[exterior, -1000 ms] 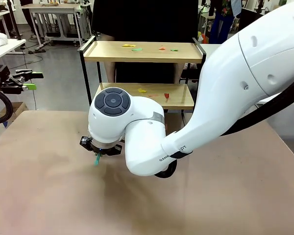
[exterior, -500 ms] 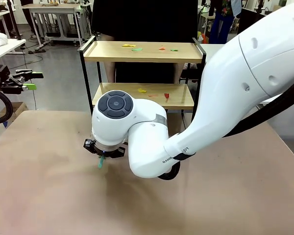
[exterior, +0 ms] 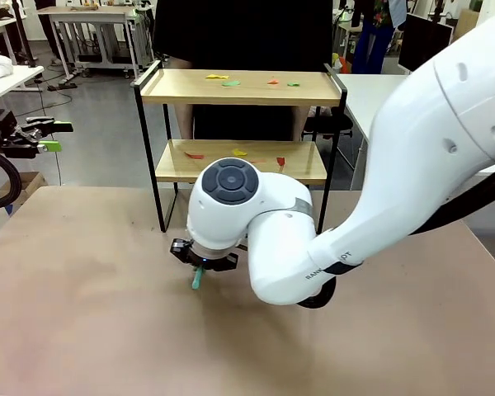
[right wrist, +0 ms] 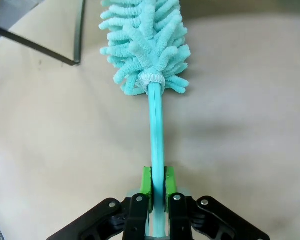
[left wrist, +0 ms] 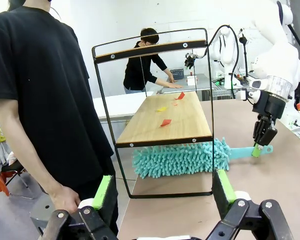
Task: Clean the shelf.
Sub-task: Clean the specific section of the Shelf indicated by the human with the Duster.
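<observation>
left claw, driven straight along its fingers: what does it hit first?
Probably the shelf: its black end frame faces the left claw. If it slips through below the lower board, the teal duster comes next. Depth unclear.

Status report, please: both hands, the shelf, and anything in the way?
Left hand open, holding nothing. Right hand shut on handle of teal duster. Shelf not yet wiped, coloured scraps on both boards. Person stands close behind shelf.

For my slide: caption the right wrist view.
Right tool shut on the handle of a teal duster, fluffy head near the shelf frame.
</observation>
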Controlling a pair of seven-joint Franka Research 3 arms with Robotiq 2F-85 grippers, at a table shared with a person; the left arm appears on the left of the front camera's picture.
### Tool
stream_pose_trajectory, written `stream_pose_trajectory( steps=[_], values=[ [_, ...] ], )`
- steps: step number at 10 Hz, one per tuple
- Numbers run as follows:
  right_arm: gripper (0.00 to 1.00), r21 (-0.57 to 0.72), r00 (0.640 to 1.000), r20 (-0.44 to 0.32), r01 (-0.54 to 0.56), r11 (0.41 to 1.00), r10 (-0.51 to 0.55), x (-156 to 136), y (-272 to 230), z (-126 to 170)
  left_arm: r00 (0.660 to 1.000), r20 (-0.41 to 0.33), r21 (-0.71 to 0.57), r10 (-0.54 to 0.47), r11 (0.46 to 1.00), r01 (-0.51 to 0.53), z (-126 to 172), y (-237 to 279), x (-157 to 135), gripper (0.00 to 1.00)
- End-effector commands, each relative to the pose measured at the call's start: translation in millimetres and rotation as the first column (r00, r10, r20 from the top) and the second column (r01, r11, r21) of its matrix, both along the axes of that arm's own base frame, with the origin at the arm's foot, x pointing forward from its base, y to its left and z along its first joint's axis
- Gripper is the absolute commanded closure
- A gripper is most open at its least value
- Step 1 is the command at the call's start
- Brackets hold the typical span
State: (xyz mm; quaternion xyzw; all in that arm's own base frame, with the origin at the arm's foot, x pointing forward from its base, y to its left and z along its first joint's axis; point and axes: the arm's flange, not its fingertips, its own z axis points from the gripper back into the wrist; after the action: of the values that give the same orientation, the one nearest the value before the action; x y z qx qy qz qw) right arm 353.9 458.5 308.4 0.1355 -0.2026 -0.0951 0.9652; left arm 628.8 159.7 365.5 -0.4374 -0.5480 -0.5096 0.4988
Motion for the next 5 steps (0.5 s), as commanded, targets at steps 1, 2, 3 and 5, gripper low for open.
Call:
stream_pose_trajectory(
  steps=[1,2,3,5],
  values=[
    [0.87,-0.002,0.999,-0.031,0.019,1.0,-0.019,-5.4,-29.1,9.5,1.0,0.005,-0.001,0.0,1.0,0.0,2.0,0.0,-1.0,0.0],
    [0.87,0.004,0.999,-0.034,0.03,1.0,-0.03,-4.5,-40.2,11.0,1.0,0.005,-0.001,0.0,1.0,0.0,2.0,0.0,-1.0,0.0],
    [0.87,0.009,0.998,-0.041,0.038,0.999,-0.038,-3.7,-50.6,12.8,1.0,0.005,-0.001,0.0,1.0,0.0,2.0,0.0,-1.0,0.0],
    [0.87,0.009,0.997,-0.05,0.057,0.998,-0.057,-2.2,-71.6,16.4,1.0,0.005,-0.001,0.0,1.0,0.0,2.0,0.0,-1.0,0.0]
  ],
)
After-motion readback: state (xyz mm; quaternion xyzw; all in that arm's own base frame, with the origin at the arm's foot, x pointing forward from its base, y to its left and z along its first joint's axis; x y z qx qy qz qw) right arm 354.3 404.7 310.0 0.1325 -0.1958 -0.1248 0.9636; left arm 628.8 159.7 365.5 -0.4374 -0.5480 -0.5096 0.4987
